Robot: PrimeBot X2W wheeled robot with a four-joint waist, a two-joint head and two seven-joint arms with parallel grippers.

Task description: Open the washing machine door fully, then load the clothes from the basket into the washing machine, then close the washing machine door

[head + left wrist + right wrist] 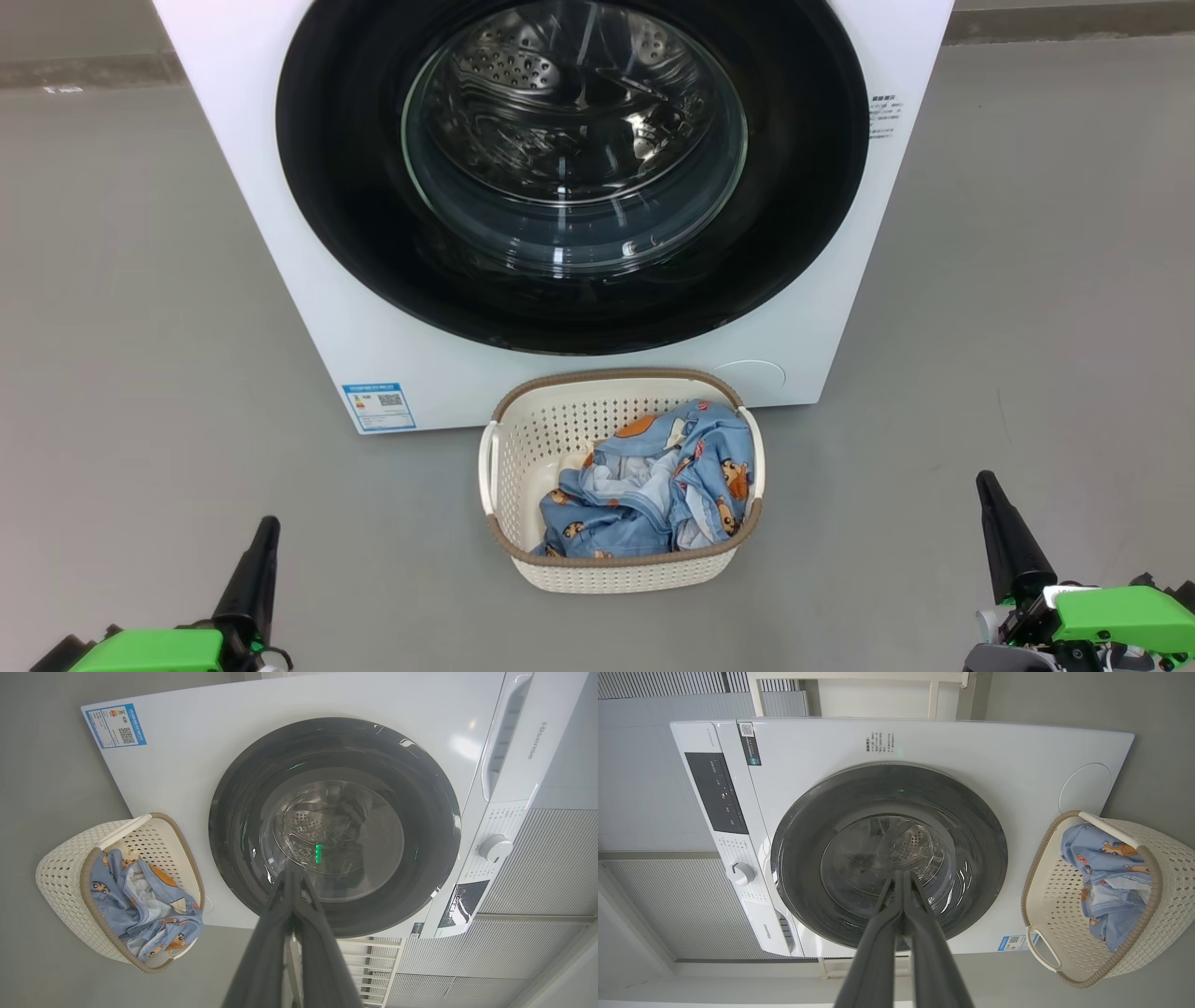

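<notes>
Basket [607,378] sits on the floor [140,327] just in front of the washer [420,373], below the door [571,159], which is shut. Clothes [653,485] lie heaped in its right half. Left gripper [264,546] and right gripper [991,504] hang low to either side, well apart from the basket, each with fingers pressed together on nothing, pointing toward the door

Quick tally: one big white front-loading washing machine [280,233], one round glossy black-rimmed glass door [355,233], one small blue label sticker [378,406], one cream perforated plastic basket [523,448], one heap of light blue bear-print clothes [653,495] (can't count separate pieces), plus two dark long-fingered pincers: left pincer [266,532], right pincer [988,490].
</notes>
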